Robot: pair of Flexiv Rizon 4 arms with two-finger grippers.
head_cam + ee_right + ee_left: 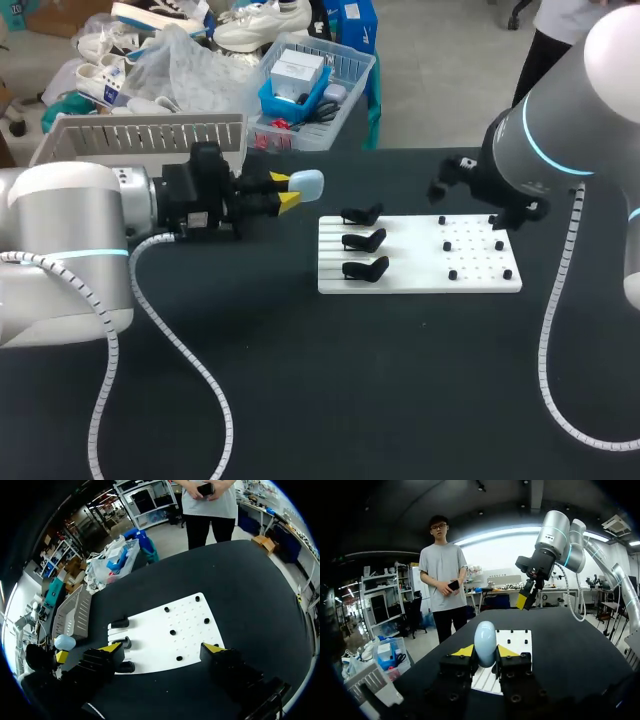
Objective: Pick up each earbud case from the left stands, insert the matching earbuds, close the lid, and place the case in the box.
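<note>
Earbud case (485, 642) sits pinched between the left fingers (464, 651). The two yellow tips press on it from either side, and its rounded end sticks out past them. These fingers are closed only as far as the case's width. They hold it in the air over the desk (350, 380), beside the white board (420, 275) and clear of it.

The right fingers (111, 648) are spread wide with nothing between them, above the board's right part, where small black pegs (452, 274) dot the surface. Three black stands (365, 240) form a column on the board's left part.

The desk is black and matte, and the board lies flat on it. The case is pale blue, smooth and egg-shaped; I cannot tell whether its lid is shut.
</note>
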